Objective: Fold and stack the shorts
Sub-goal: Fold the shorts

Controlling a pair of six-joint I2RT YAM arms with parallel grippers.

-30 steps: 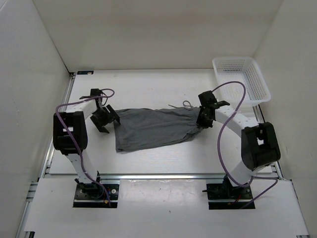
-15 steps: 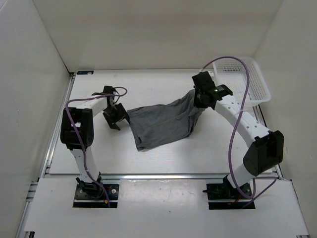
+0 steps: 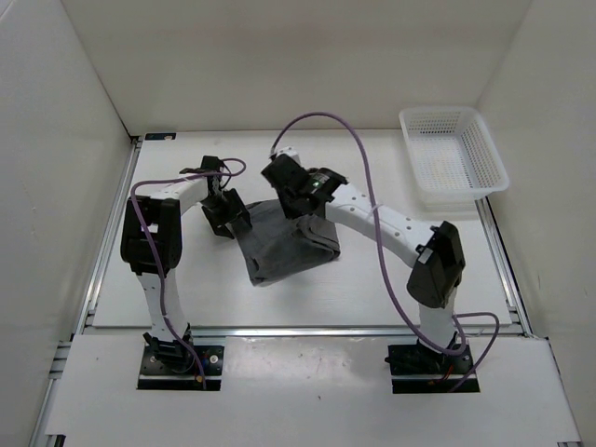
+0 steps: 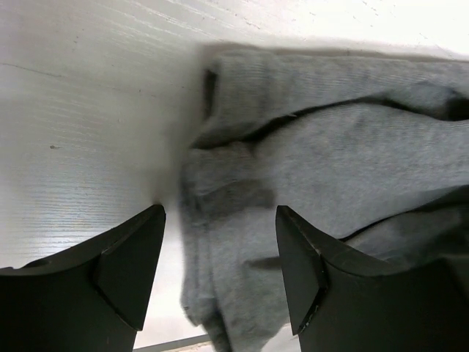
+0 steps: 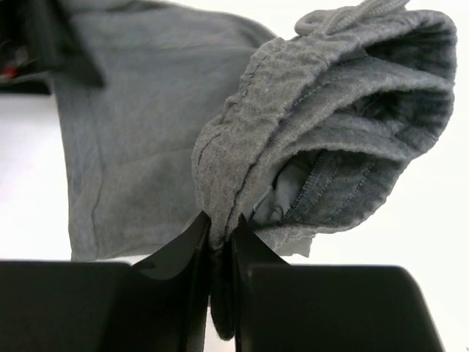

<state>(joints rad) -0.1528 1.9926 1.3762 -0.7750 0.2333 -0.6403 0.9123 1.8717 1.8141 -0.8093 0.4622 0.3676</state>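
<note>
Right pincer was clamped on a bunched fold of the grey shorts, holding it up just above the rest of the cloth. The shorts lay doubled on the white table, at the centre of the overhead view. Left pincer stood wide over their left edge, gripping nothing. A white basket sat at upper right, well apart.

So the shorts are dark grey, soft knit fabric, sitting around the middle of the surface, half doubled over on themselves. The lower layer lies flat-ish and wrinkly. The gathered waistband end is bunched up, raised over it and pinched in the right tool. There's maybe a cord loop on top of the bunch, hard to tell.
</note>
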